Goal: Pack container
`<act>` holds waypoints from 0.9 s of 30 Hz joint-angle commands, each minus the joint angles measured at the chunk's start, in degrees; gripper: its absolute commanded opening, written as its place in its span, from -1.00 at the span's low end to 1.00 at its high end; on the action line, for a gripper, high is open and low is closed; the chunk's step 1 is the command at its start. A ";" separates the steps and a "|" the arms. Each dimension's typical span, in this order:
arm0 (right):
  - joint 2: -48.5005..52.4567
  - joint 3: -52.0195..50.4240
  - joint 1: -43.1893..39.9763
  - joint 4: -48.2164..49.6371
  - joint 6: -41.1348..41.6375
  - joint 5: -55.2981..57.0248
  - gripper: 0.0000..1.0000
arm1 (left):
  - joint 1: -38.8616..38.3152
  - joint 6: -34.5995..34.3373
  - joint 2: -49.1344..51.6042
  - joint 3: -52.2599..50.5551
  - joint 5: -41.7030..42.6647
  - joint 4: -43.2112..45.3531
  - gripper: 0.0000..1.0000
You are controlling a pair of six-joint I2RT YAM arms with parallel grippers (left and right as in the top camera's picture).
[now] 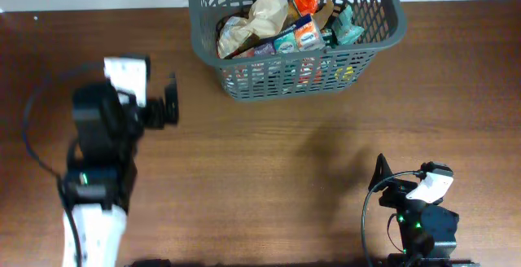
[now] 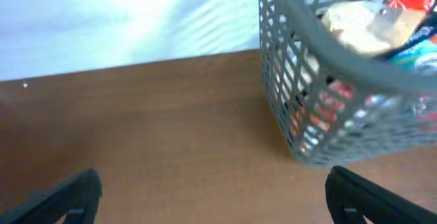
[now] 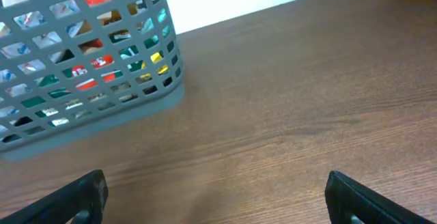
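The container [image 1: 383, 35], a dark grey slatted plastic basket, stands at the back middle of the wooden table and holds several snack packages [image 1: 281, 24]. It also shows in the left wrist view [image 2: 287, 19] and in the right wrist view [image 3: 147, 101]. My left gripper [image 1: 168, 107] is open and empty, left of the container and apart from it; its fingers show in the left wrist view [image 2: 212, 197]. My right gripper [image 1: 380, 173] is open and empty near the front right; its fingers show in the right wrist view [image 3: 215, 197].
The brown wooden table [image 1: 285, 161] spreads between both arms. A white wall or surface [image 2: 102, 19] lies beyond the table's far edge. Cables [image 1: 32, 129] loop beside the left arm.
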 commanded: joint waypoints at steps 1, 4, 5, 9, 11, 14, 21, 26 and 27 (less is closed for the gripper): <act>-0.52 -0.42 0.35 0.09 0.35 0.87 0.98 | -0.15 -0.50 -10.71 -12.55 0.59 3.37 0.99; -0.52 -0.42 0.35 0.09 0.35 0.87 0.98 | -0.17 -0.50 -22.60 -24.57 0.57 7.82 0.99; -0.52 -0.42 0.35 0.09 0.33 0.87 0.98 | -0.17 -0.50 -25.38 -27.06 0.57 8.61 0.99; -0.52 -0.42 0.35 0.09 0.35 0.87 0.98 | -0.17 -0.52 -38.99 -37.38 0.61 9.88 0.99; -0.52 -0.42 0.35 0.09 0.33 0.87 0.98 | -0.17 -0.52 -43.12 -40.24 0.59 9.88 0.99; -0.52 -0.42 0.35 0.09 0.35 0.87 0.98 | -0.17 -0.50 -47.50 -43.65 0.59 9.86 0.99; -0.52 -0.42 0.35 0.09 0.35 0.87 0.98 | -0.17 -0.50 -56.72 -51.23 0.59 9.62 0.99; -0.52 -0.42 0.35 0.09 0.33 0.87 0.98 | -0.15 -0.48 -58.47 -52.11 0.39 10.01 0.98; -0.52 -0.42 0.35 0.09 0.33 0.87 0.99 | -0.15 -0.46 -58.73 -52.11 0.33 10.01 0.99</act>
